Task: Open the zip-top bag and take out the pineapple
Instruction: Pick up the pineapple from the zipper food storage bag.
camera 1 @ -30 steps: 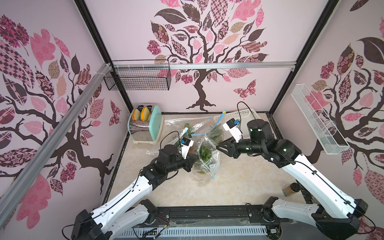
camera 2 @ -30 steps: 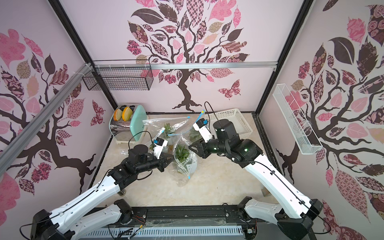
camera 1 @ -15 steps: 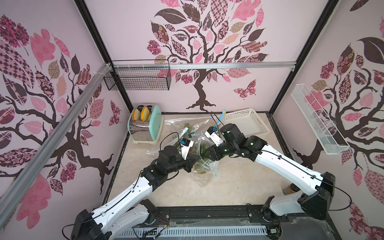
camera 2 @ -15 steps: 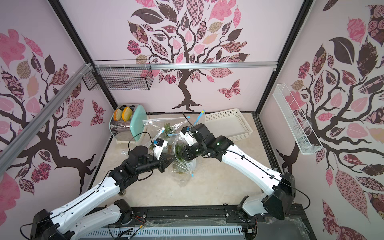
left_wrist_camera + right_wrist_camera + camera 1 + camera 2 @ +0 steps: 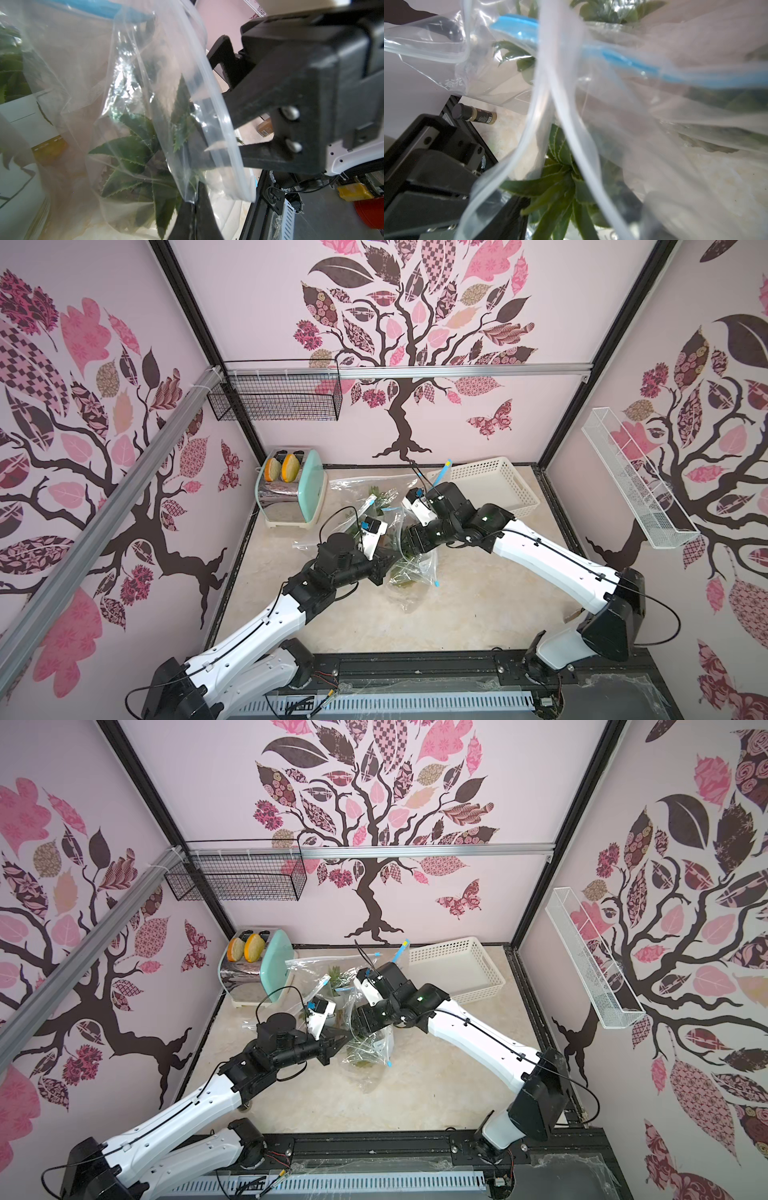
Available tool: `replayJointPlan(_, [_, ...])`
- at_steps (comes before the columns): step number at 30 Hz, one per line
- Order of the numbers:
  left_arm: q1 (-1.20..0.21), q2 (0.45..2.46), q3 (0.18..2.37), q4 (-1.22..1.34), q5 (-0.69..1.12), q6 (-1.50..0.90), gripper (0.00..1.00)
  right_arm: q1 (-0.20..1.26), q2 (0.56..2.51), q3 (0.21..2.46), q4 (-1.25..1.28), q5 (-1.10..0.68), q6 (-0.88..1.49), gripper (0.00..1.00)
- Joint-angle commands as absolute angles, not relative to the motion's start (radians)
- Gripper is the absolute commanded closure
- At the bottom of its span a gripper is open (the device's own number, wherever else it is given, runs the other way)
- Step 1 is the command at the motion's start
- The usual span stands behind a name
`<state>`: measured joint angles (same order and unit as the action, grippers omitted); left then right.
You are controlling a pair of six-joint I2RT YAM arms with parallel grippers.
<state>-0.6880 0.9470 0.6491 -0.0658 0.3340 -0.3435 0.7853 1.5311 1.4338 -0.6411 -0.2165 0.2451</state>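
Pinching the zip-top bag (image 5: 415, 572) by its clear rim: the left jaws are clenched, and the left wrist view shows the film trapped between the two black fingers (image 5: 188, 218). The bag's mouth gapes wide, and its thick rim band loops across the right wrist view.

The right jaws are released. Their fingers (image 5: 257, 153) are spread apart and poked in through the mouth, with the tips among the crown leaves. I cannot tell whether either tip touches a leaf.

The pineapple (image 5: 135, 149) is inside the bag, its spiky green crown pointing toward the opening. The crown (image 5: 560, 187) fills the lower middle of the right wrist view. In both top views the fruit shows only as a greenish-yellow patch through the wrinkled film (image 5: 402, 583) (image 5: 360, 1063).

The bag's lower end rests on the desk (image 5: 478, 614), at mid-desk between the two arms.

Behind it lie more clear bags (image 5: 374, 493) with greenery inside. A toaster (image 5: 291, 506) stands at the back left with two bread slices (image 5: 281, 467) in its slots. A white basket (image 5: 486, 489) sits at the back right. A small dark-capped bottle (image 5: 475, 116) stands upright at the desk's edge.
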Motion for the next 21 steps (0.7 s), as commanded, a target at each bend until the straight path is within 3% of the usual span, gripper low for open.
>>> replayJointPlan(1, [-0.692,0.949,0.64,-0.011,0.361,-0.347,1.0,0.787,1.56,1.468,-0.631,-0.187,0.266,0.35])
replayJointPlan(8, [-0.692,0.956,0.634,0.001,0.365,-0.35,1.0,0.789,1.611,1.421,-0.603,-0.191,0.298,0.41])
replayJointPlan(9, [-0.692,0.958,0.633,0.003,0.366,-0.351,1.0,0.789,1.616,1.414,-0.6,-0.189,0.301,0.47])
replayJointPlan(12, [-0.692,0.96,0.635,0.001,0.364,-0.354,1.0,0.789,1.619,1.392,-0.582,-0.183,0.309,0.83])
replayJointPlan(13, [-0.692,0.957,0.636,-0.004,0.357,-0.357,0.96,0.788,1.614,1.391,-0.583,-0.178,0.312,0.92])
replayJointPlan(14, [-0.692,0.952,0.638,-0.014,0.349,-0.359,0.85,0.787,1.605,1.394,-0.587,-0.176,0.311,0.99])
replayJointPlan(17, [-0.692,0.918,0.647,-0.05,0.32,-0.372,0.49,0.777,1.546,1.391,-0.588,-0.178,0.309,1.0])
replayJointPlan(18, [-0.692,0.903,0.648,-0.059,0.314,-0.378,0.42,0.767,1.523,1.39,-0.591,-0.19,0.305,1.0])
replayJointPlan(21, [-0.69,0.841,0.649,-0.086,0.29,-0.413,0.35,0.729,1.446,1.407,-0.627,-0.227,0.284,1.0])
